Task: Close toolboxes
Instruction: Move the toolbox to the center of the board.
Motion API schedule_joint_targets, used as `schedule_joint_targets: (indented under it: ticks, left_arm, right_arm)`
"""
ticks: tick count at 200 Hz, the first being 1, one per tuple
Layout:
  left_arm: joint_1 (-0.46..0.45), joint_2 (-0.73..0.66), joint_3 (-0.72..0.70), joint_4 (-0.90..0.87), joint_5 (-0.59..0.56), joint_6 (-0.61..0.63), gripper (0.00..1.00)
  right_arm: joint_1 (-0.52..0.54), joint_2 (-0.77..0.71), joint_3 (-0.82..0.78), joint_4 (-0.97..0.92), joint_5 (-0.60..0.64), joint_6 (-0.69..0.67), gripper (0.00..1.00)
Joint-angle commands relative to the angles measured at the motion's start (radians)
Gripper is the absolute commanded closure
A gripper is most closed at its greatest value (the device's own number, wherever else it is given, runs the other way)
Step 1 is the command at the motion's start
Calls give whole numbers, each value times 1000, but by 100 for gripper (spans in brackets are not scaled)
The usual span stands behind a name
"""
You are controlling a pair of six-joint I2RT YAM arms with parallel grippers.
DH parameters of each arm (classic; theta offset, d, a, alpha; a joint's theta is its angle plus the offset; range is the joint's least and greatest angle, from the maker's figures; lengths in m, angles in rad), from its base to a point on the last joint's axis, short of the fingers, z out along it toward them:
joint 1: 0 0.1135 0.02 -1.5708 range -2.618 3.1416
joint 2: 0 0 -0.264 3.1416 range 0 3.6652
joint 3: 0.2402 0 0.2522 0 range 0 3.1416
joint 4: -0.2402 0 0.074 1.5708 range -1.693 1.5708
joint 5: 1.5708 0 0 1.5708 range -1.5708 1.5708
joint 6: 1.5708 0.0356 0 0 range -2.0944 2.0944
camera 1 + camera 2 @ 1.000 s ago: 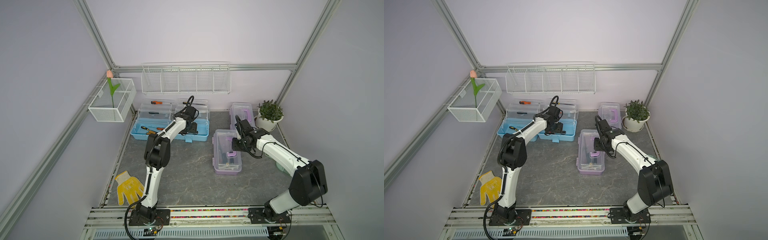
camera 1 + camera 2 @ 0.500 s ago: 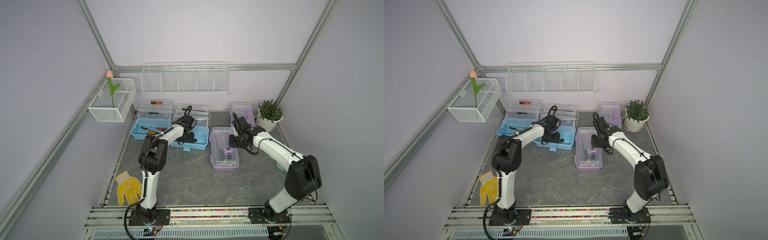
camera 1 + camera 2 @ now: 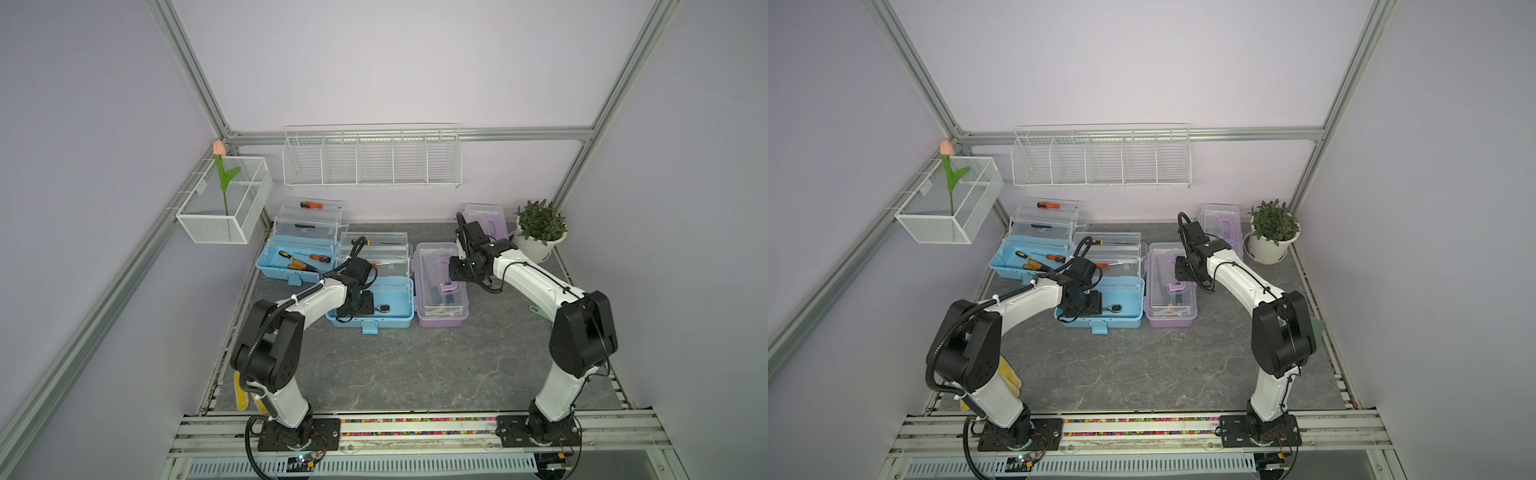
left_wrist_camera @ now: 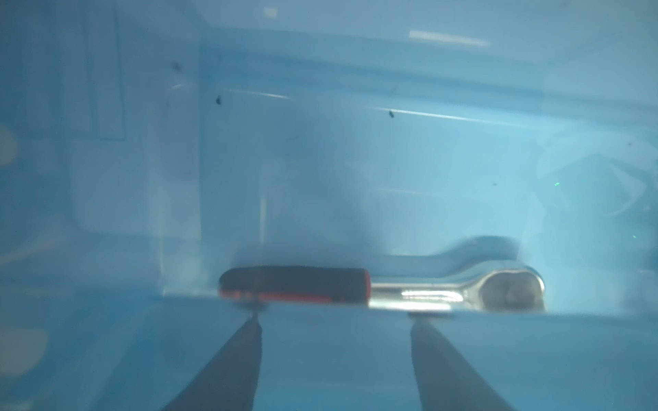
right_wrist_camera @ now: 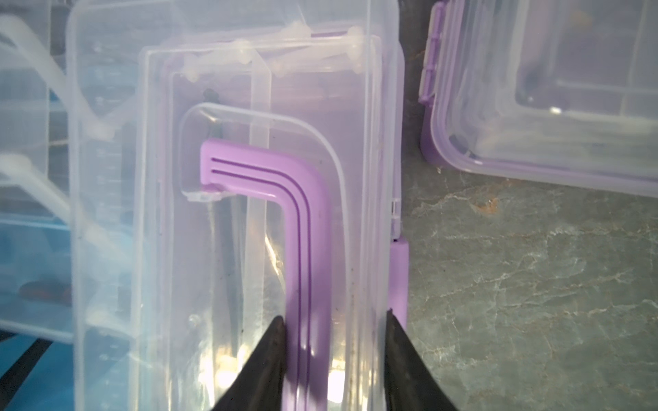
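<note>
The left gripper [image 4: 334, 316] is open. Its two dark fingers [image 4: 235, 363] stand wide apart with nothing between them. It reaches down inside the near blue toolbox [image 3: 390, 320], close to the front wall. A shiny ratchet [image 4: 391, 290] with a black and red grip lies flat on the blue floor just past the fingertips. The wrist picture is too blurry to show if they touch it.

The right gripper [image 5: 334, 316] is closed on the near purple toolbox [image 3: 440, 318]. One finger sits against the inner side of the purple handle [image 5: 306, 220], which lies flat on the clear lid. The other finger sits on the outer edge of the lid, beside the purple latch [image 5: 398, 277].

The potted plant [image 3: 540, 224] stands in the back corner on the right arm's side. The far purple toolbox [image 3: 484, 216] is just beside the plant, toward the left arm, and its lid is down. The near purple toolbox is a bit farther from the plant and closer to the robot. Its lid is down too, but I cannot tell if the latch is snapped. Farther from the plant comes the near blue toolbox, with its clear lid standing up. The far blue toolbox [image 3: 274, 270] is farthest from the plant, by the back wall. It is open, with screwdrivers [image 3: 299, 264] inside.
</note>
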Motion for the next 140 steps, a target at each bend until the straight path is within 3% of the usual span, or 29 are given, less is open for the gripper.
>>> schedule_joint_targets:
  ticks: [1,42,109,140]
  left_arm:
    - [0,-78,-70,-14,1,-76,32]
    - [-1,-154,-94,-29,4,-90,33]
    - [-63,-135,-94,-4,29,-121,33]
    - [-112,-131,-106,20,48,-148,33]
  right_arm:
    - [-4,75,70,111,-13,-17,85]
    - [-51,248,269,108,11,-36,86]
    - [-169,495,610,-6,34,-59,87]
    - [-213,468,583,1,29,-72,88]
